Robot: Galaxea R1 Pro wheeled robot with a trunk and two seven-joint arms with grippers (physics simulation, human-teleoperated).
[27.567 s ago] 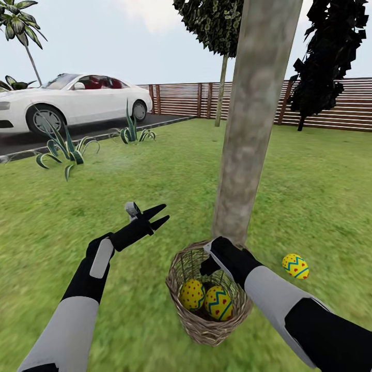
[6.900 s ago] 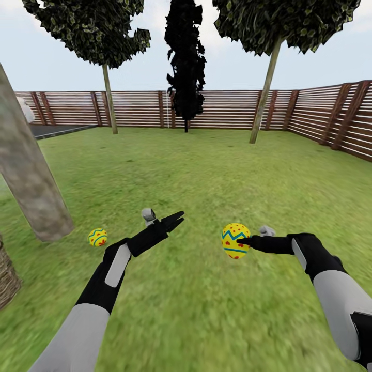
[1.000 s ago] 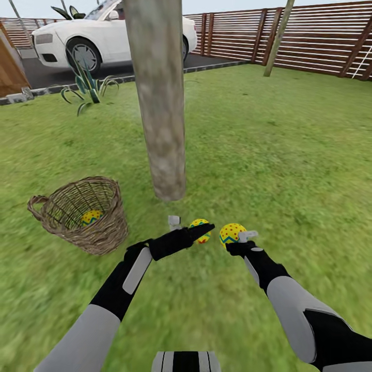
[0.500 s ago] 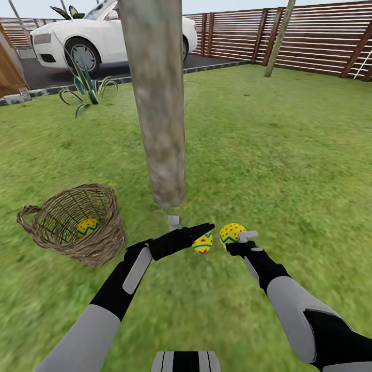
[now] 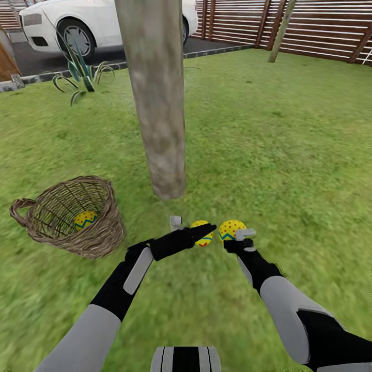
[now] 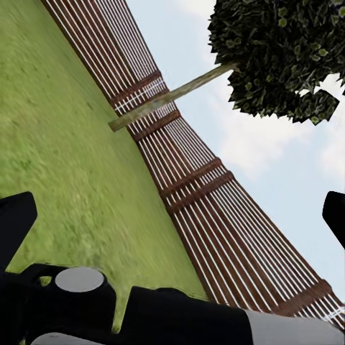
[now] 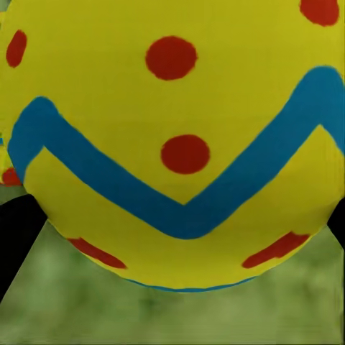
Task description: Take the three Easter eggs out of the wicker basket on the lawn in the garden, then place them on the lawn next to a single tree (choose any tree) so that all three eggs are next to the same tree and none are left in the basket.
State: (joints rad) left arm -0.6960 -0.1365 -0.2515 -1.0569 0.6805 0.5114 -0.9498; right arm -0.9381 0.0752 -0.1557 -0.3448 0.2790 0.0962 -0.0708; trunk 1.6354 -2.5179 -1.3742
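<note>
The tree's [image 5: 157, 103] thick grey-brown trunk rises from the lawn [image 5: 289, 155] just ahead. My right gripper [image 5: 233, 236] is shut on a yellow Easter egg [image 5: 232, 228] with a blue zigzag and red dots, held low over the grass near the trunk's foot. That egg [image 7: 172, 144] looms large in the right wrist view, with black fingers [image 7: 14, 237] at its sides. A second egg [image 5: 204, 239] lies on the grass, partly behind my open, empty left gripper [image 5: 209, 228]. The wicker basket [image 5: 98, 235] stands to the left with a third egg [image 5: 85, 219] inside.
A white car [image 5: 103, 20] is parked on the dark driveway at the back left. A spiky plant [image 5: 80, 72] grows at the lawn's edge. A wooden slat fence [image 5: 310, 31] and a thin tree trunk [image 5: 279, 31] close off the far right.
The head view has tilted down a little, so car and fence sit higher in the picture. Both arms hold their pose, and the right gripper still holds its egg.
</note>
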